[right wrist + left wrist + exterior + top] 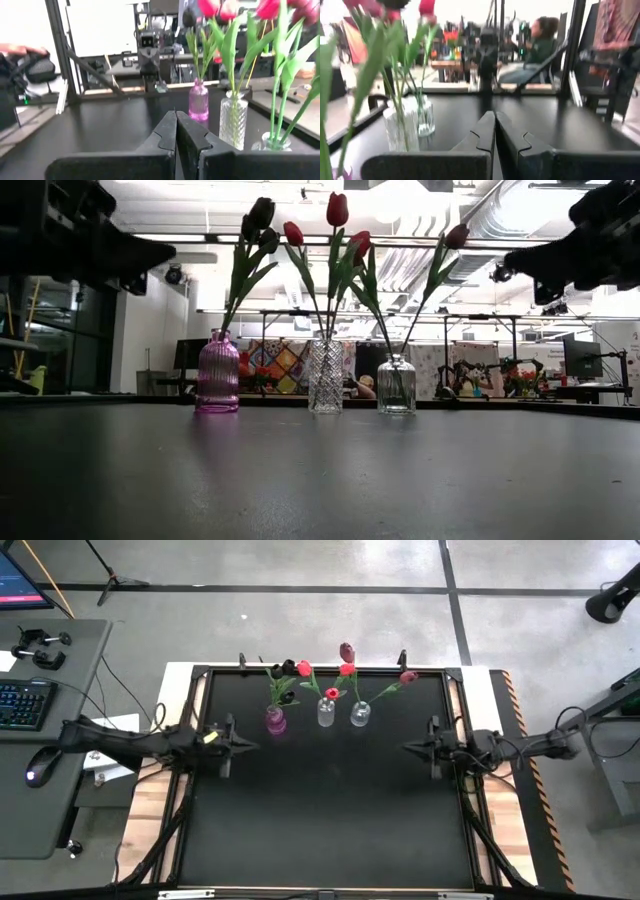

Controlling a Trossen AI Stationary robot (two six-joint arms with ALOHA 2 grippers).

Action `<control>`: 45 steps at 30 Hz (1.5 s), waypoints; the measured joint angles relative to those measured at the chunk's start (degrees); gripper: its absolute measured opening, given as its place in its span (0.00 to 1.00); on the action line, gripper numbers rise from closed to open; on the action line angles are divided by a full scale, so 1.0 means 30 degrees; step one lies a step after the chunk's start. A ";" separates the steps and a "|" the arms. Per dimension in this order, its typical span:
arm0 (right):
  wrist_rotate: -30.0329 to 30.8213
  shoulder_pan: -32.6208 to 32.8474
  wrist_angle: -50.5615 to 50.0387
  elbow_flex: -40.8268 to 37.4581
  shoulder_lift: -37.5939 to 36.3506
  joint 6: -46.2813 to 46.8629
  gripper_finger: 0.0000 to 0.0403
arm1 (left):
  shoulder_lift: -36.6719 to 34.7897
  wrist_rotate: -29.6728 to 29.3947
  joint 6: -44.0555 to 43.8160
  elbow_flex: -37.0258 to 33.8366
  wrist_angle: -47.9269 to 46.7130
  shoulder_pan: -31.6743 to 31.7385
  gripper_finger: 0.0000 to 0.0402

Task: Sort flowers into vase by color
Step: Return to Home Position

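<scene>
Flowers [303, 668] being held upright in three vases [326, 713] near table [320, 830] back edge; none lying loose. Left hand [250, 746], right hand [408, 748] being held closed, empty, at table sides. Sorting being judged finished.

Grey floor [300, 565], desk [75, 670] with keyboard [22, 705], bright ceiling lights [400, 200]

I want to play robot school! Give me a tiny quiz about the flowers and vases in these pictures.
1. How many vases stand on the table?
2. True or false: the left gripper and the right gripper are both shut and empty.
3. Which vase holds the darkest flowers? A pink, B ribbed clear, C short clear.
Key: 1. three. 2. true. 3. A, the pink vase.
</scene>
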 joint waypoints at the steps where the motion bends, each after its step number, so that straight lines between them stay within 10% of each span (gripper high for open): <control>1: 0.0000 -0.0065 -0.0197 0.0000 -0.0501 0.0000 0.00 | -0.0519 0.0000 -0.0001 0.0000 0.0011 0.0004 0.00; 14: -0.0015 -0.0288 -0.0077 -0.0007 -0.0712 0.0006 0.00 | -0.7062 -0.0009 -0.0001 -0.0021 0.0100 -0.0011 0.00; 45: 0.0343 -0.0288 -0.0651 -0.0022 -0.0588 0.0000 0.00 | -0.6993 -0.0073 -0.0001 -0.0036 -0.0545 0.0004 0.00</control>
